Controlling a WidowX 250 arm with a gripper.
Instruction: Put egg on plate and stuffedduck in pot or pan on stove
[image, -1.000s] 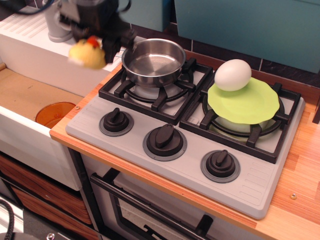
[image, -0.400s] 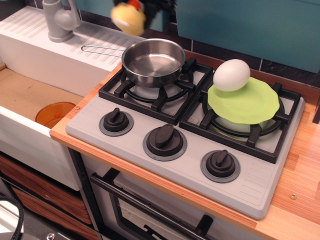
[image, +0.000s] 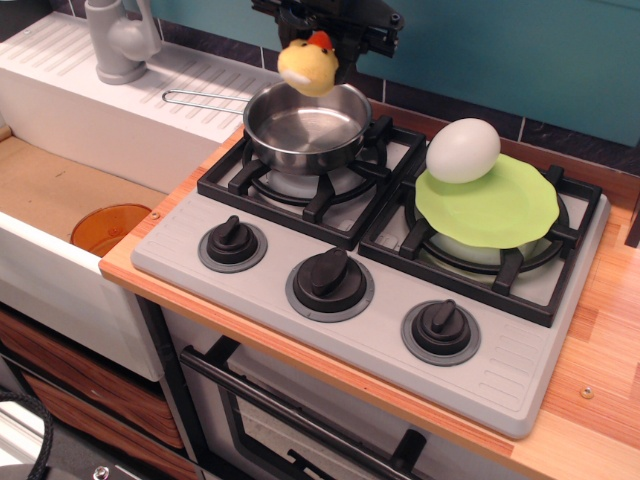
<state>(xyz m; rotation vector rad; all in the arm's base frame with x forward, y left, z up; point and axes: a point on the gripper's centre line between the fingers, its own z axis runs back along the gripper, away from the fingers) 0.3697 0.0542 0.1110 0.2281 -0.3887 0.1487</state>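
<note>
Claw: the black claw (image: 322, 38) hangs at the top edge of the view, above the far rim of the pan, closed around the stuffedduck; its fingertips are mostly hidden behind the toy.
Stuffedduck: the yellow plush stuffedduck (image: 307, 68) with its orange beak is held in the air just over the far edge of the pan, not resting in it.
Pan: the shiny steel pan (image: 305, 127) sits on the stove's left burner grate, its thin wire handle pointing left over the white drainboard.
Stove: the grey stove (image: 340, 265) has two black grates and three black knobs along its front.
Plate: the lime-green plate (image: 500, 205) lies on the stove's right burner grate, to the right of the pan.
Egg: the white egg (image: 463, 150) rests on the plate's far-left edge, between the pan and the plate's centre.
Surface: the wooden surface (image: 590, 360) carries the stove.
Bowl: an orange bowl (image: 110, 227) lies in the sink, left of the stove and well apart from the pan.
Tap: a grey tap (image: 118, 40) stands at the far left, behind the pan handle.
</note>
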